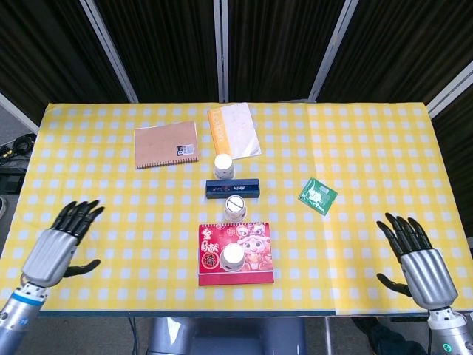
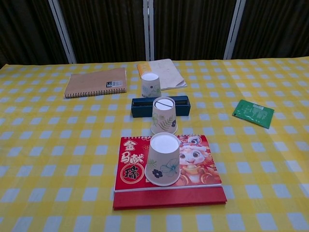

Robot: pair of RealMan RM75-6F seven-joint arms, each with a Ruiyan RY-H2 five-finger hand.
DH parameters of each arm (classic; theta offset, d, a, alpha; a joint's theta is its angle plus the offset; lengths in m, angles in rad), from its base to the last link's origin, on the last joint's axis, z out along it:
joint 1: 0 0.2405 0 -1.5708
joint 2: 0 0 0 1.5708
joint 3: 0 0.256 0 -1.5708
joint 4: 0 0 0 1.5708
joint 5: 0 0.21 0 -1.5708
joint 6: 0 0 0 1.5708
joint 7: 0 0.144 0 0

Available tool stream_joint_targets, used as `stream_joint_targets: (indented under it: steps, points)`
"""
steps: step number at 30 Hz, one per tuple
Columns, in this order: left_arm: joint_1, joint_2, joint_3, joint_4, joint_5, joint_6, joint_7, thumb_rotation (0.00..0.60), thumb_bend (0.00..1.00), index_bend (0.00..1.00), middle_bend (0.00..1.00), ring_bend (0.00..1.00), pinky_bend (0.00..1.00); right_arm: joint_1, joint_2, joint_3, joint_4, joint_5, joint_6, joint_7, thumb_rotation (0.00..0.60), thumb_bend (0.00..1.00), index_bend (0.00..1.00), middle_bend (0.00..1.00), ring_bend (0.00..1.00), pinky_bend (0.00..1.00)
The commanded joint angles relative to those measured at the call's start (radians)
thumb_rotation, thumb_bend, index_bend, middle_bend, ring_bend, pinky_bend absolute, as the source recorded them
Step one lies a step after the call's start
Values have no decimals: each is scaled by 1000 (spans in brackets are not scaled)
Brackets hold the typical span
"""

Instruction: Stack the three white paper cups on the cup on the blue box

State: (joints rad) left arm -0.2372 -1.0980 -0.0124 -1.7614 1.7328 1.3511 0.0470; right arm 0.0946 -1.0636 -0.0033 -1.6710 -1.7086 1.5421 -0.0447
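Three white paper cups with leaf prints stand upside down in a line at the table's middle. The far cup (image 1: 222,166) (image 2: 150,85) stands behind the dark blue box (image 1: 232,188) (image 2: 142,106). Against the box's near side stands the middle cup (image 1: 235,206) (image 2: 163,115). The near cup (image 1: 232,257) (image 2: 163,159) sits on a red picture book (image 1: 255,255) (image 2: 198,164). My left hand (image 1: 59,240) hovers over the table's left front, fingers spread, holding nothing. My right hand (image 1: 417,259) is at the right front edge, also spread and empty. Neither hand shows in the chest view.
A brown spiral notebook (image 1: 166,144) (image 2: 95,82) lies at the back left. Behind the cups is a white and orange booklet (image 1: 233,130) (image 2: 161,73). To the right of the box lies a green packet (image 1: 317,195) (image 2: 253,113). A yellow checked cloth (image 1: 369,148) covers the table.
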Motion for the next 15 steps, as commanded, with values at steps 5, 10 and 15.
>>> stream_joint_targets:
  steps: [5, 10, 15]
  points:
    - [-266, -24, -73, -57, 124, -262, 26, 600, 0, 26, 0, 0, 3, 1, -5, 5, 3, 18, -11, -14, 600, 0, 57, 0, 0, 0]
    - [-426, -101, -150, -104, 23, -495, 158, 600, 0, 57, 1, 0, 18, 5, -8, 13, 9, 44, -27, -18, 600, 0, 57, 0, 0, 0]
    - [-519, -174, -188, -102, -120, -642, 258, 600, 0, 80, 86, 64, 79, 8, -10, 23, 20, 75, -42, -11, 600, 0, 58, 0, 0, 0]
